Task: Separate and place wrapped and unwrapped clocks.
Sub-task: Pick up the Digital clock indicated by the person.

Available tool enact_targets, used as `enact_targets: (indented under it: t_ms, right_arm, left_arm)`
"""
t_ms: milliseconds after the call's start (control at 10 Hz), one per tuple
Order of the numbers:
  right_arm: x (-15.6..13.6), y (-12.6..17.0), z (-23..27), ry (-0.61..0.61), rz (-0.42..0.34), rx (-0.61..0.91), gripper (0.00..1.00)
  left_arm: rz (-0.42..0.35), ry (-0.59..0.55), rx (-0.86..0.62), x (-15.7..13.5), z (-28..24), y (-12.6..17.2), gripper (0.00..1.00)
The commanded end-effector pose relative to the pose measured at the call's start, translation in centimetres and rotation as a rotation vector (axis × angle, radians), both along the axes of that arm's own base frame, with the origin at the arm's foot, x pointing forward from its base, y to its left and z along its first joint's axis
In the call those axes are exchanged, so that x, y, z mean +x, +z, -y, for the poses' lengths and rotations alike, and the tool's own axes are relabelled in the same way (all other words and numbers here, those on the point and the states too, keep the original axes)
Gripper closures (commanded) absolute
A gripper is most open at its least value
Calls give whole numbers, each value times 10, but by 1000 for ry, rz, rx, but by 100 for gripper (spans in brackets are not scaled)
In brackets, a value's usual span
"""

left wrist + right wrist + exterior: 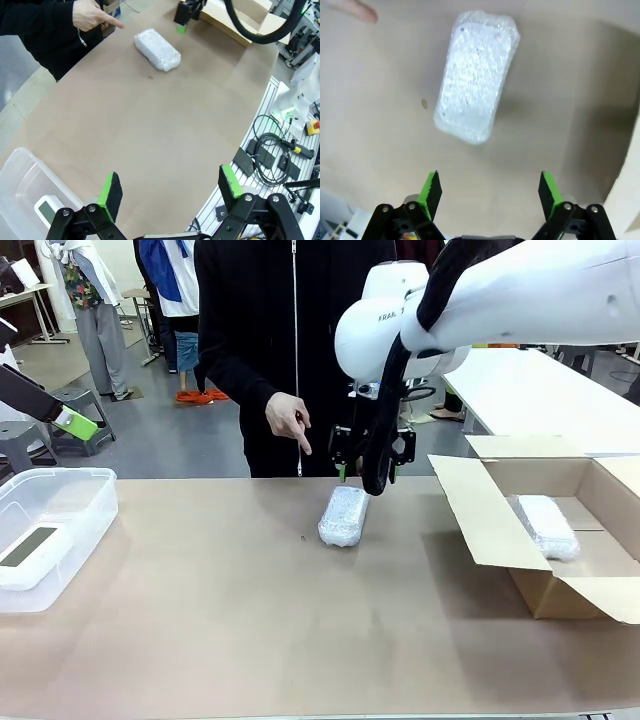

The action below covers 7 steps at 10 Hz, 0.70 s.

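Note:
One wrapped clock, a white bubble-wrap bundle (344, 516), lies in the middle of the table (220, 620). My right gripper (370, 468) hangs open well above the table, by the bundle's near end; in the right wrist view the bundle (477, 77) lies ahead of the open gripper (490, 192), untouched. A second wrapped bundle (545, 526) rests inside the cardboard box (480, 520) on the right. The bare white clock (28, 548) lies in the clear bin (70, 495) on the left. My left gripper (170, 192) is open and holds nothing, above the table edge near the bin (20, 175) and the clock (49, 210).
A person in black stands at the far side, one hand (289, 423) pointing a finger down at the table just left of the middle bundle. The box's open flaps stick out toward the table's centre. Cables and a handset (280, 150) lie off the table edge.

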State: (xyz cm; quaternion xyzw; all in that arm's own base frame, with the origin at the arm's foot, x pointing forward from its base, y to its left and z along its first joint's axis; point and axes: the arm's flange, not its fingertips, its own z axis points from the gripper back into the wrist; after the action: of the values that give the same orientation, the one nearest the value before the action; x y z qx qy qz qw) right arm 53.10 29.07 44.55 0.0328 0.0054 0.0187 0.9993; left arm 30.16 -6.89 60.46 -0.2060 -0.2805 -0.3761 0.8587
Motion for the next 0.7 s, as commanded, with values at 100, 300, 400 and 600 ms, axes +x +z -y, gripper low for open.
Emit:
enact_targets:
  t_ms: [100, 300, 400, 600]
  right_arm:
    - [15, -25, -20, -70, 89, -19, 0]
    - [26, -44, -27, -95, 104, -59, 0]
    - [36, -52, -27, -80, 78, -43, 0]
    - [47, -65, -28, -107, 103, -40, 0]
  left_arm:
    - [3, 5, 2, 0, 0, 1, 0]
    - [3, 5, 2, 0, 0, 1, 0]
    - [3, 5, 2, 0, 0, 1, 0]
    - [3, 5, 2, 0, 0, 1, 0]
